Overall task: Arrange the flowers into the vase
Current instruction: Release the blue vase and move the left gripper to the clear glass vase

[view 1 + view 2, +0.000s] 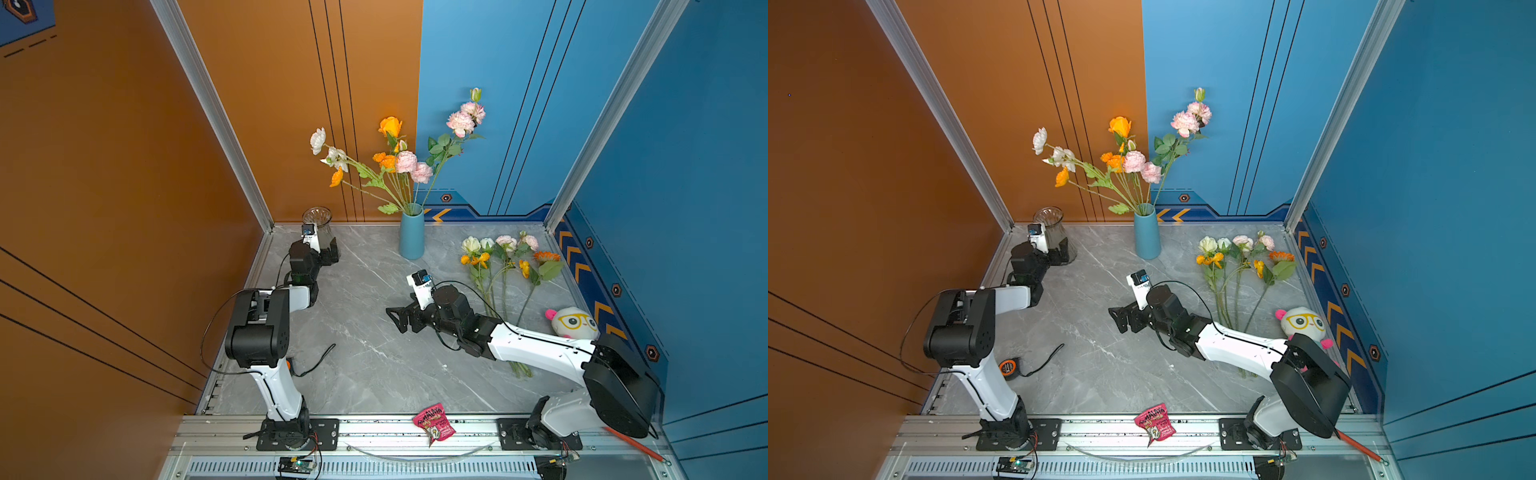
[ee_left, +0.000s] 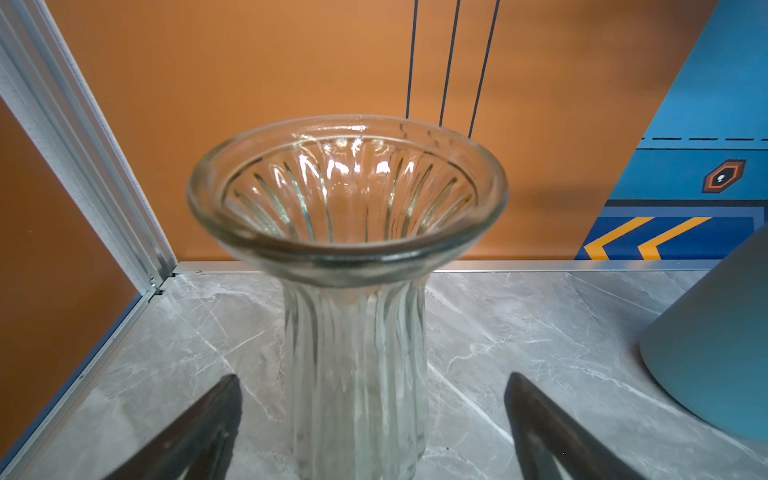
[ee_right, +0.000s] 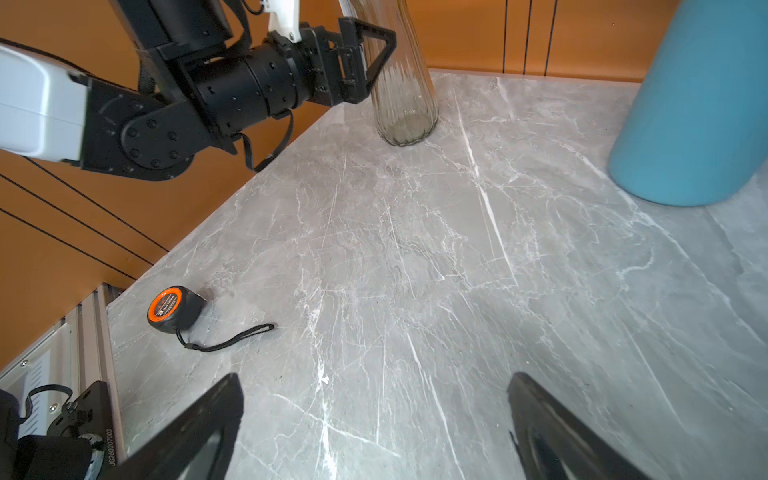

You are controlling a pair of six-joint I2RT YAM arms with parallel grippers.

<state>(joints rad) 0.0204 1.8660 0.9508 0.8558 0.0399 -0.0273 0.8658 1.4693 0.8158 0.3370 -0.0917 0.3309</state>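
Flat on the marble table (image 1: 365, 365) right of the blue vase (image 1: 411, 235): loose flowers (image 1: 500, 254), stems side by side, blooms toward the back, cut ends toward the front and partly hidden under the right arm (image 1: 540, 345); arranged flowers (image 1: 405, 162) upright in the blue vase, fanning above its rim. Left of the blue vase, close to the orange wall (image 1: 249, 124): left gripper (image 2: 372, 386) spread wide around an upright glass vase (image 2: 353, 332), not touching. In front of the blue vase: right gripper (image 1: 395, 321) spread wide, empty, over bare marble.

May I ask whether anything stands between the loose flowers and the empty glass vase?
Yes: the blue vase stands between the loose flowers and the glass vase, whose sides the open left end effector flanks.
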